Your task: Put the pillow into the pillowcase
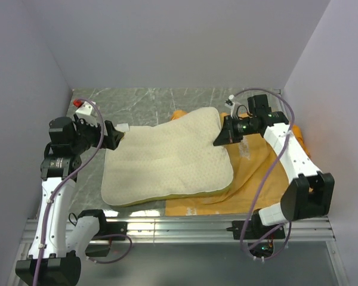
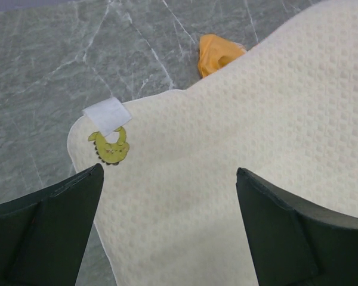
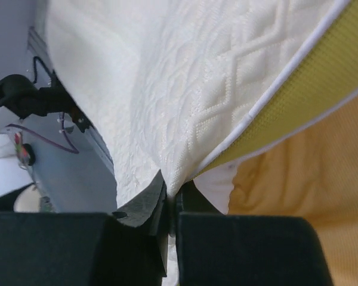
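Observation:
The cream quilted pillow [image 1: 167, 161] lies in the middle of the table, partly on top of the orange pillowcase [image 1: 256, 179], which spreads out to its right and front. My right gripper [image 1: 219, 142] is shut on the pillow's right edge, pinching the fabric by the yellow side band [image 3: 298, 101]. My left gripper [image 1: 118, 138] is open at the pillow's far left corner, its fingers [image 2: 53, 232] straddling the cloth [image 2: 185, 202]. A white tag [image 2: 107, 116] and a small yellow patch sit at that corner. An orange corner of the pillowcase [image 2: 218, 53] pokes out beyond the pillow.
A small red and white part [image 1: 79, 104] sits on my left wrist, above the grey marble table [image 1: 143, 101]. Lilac walls close in at the left, back and right. A metal rail [image 1: 185, 226] runs along the near edge.

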